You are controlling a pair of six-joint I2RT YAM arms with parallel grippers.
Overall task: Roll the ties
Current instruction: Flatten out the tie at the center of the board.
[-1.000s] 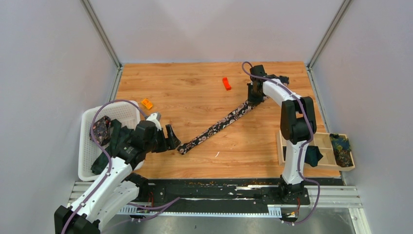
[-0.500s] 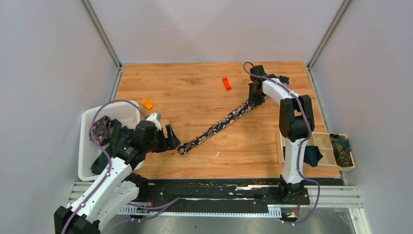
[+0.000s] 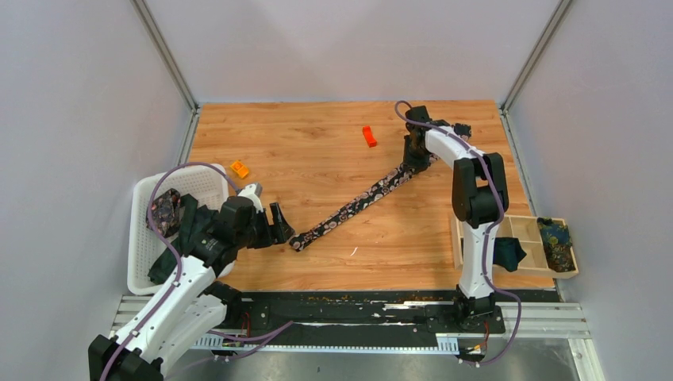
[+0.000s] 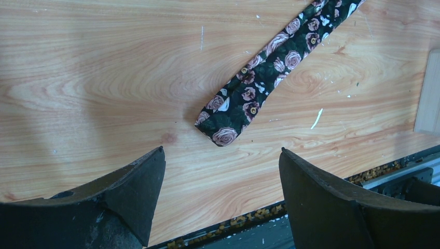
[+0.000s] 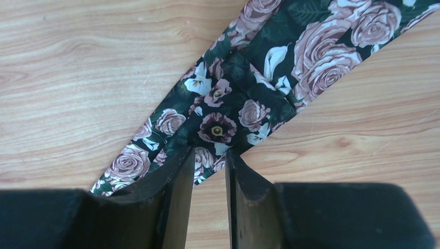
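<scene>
Right gripper (image 5: 209,165) is part open over the floral tie (image 5: 228,104) toward the counter's far right corner, probably about to anchor it taut. The strip runs diagonally toward the near left corner. There the left gripper (image 4: 220,152) hovers with its jaws apart (tip framed, untouched), likely ready to start rolling.

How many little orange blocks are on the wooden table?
2. One red-orange block lies at the far side, left of the right gripper over the floral tie; a yellow-orange block lies by the white basket's far corner. Arms could hide more.

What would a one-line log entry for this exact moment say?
right claw: part open over floral necktie, far end | left claw: open, just short of its near tip
</scene>
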